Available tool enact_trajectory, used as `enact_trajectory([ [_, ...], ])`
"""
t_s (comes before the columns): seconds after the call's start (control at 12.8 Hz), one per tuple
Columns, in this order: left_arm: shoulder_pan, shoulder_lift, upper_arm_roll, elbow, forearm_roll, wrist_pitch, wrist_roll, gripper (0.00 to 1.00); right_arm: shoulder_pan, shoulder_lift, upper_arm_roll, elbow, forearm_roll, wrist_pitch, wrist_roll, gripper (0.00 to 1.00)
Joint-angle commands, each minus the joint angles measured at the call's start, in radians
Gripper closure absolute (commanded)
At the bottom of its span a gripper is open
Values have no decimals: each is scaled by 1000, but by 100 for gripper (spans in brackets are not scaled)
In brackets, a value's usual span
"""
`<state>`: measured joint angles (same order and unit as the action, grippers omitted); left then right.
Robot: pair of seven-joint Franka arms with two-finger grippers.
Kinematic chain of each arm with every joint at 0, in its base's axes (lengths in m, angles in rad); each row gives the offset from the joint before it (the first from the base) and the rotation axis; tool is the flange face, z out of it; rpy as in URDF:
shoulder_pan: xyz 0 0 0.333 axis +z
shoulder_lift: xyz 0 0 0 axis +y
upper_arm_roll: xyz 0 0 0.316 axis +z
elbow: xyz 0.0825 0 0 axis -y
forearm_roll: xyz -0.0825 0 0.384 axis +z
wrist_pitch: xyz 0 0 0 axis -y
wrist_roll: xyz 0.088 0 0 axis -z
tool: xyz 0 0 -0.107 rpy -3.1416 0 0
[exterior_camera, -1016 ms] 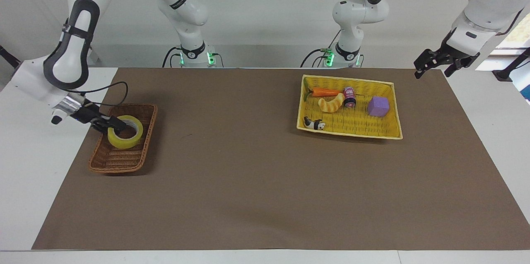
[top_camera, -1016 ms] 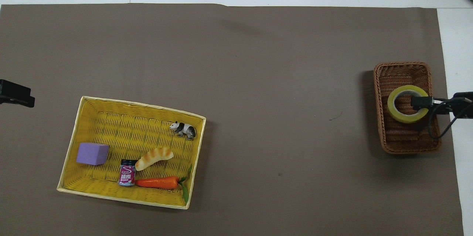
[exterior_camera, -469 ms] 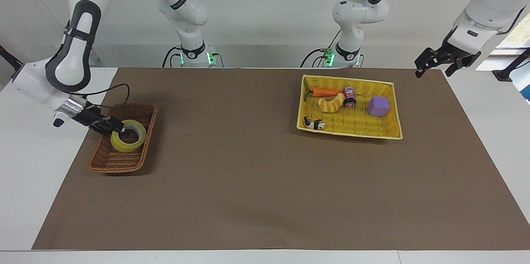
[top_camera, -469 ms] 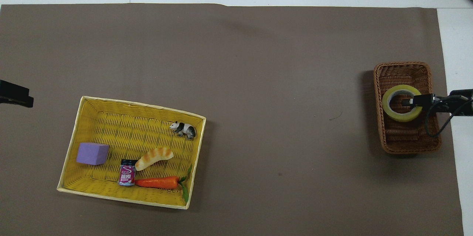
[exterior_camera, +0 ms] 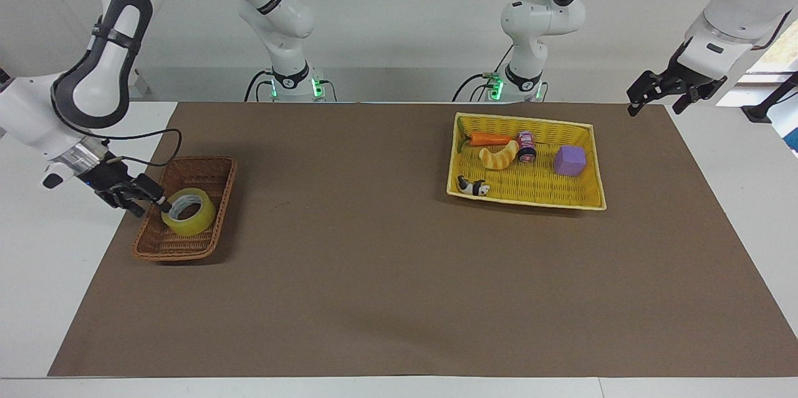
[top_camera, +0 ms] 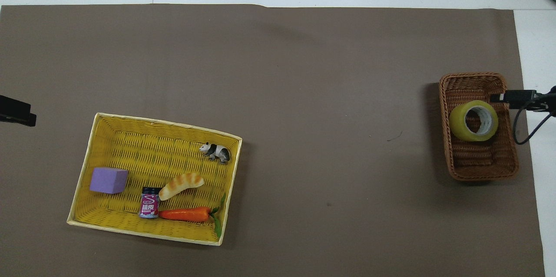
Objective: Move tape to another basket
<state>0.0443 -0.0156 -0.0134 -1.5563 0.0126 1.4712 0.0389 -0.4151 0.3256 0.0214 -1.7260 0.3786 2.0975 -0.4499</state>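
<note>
While the left arm waits, tape (exterior_camera: 188,211) lies in basket (exterior_camera: 159,247).

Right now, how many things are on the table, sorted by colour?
Yellow: 3, the tape, the big basket and the croissant.
Brown: 1, the small basket.
Orange: 1, the carrot.
Purple: 1, the cube.
Pink: 1, the small jar.
Black and white: 1, the panda.
Total: 8.

a brown mat (exterior_camera: 374,261) covers the table (exterior_camera: 37,298). toward the left arm's end sits a yellow tray-basket (exterior_camera: 586,201) holding a carrot (exterior_camera: 489,138), croissant (exterior_camera: 497,156), small pink can (exterior_camera: 527,146), purple cube (exterior_camera: 570,160) and panda figure (exterior_camera: 472,186).
</note>
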Motion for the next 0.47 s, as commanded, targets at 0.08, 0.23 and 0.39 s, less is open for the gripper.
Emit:
enact_trajectory([
  [0.08, 14, -6, -7, 7, -8, -12, 12, 0, 119, -88, 2, 0, -197, 18, 215, 0],
  [0.23, 14, -6, -7, 7, -8, -12, 12, 0, 169, -129, 3, -6, -254, -20, 322, 0],
  [0.39, 14, -6, -7, 7, -8, -12, 12, 0, 218, -170, 3, -6, -320, -82, 432, 0],
])
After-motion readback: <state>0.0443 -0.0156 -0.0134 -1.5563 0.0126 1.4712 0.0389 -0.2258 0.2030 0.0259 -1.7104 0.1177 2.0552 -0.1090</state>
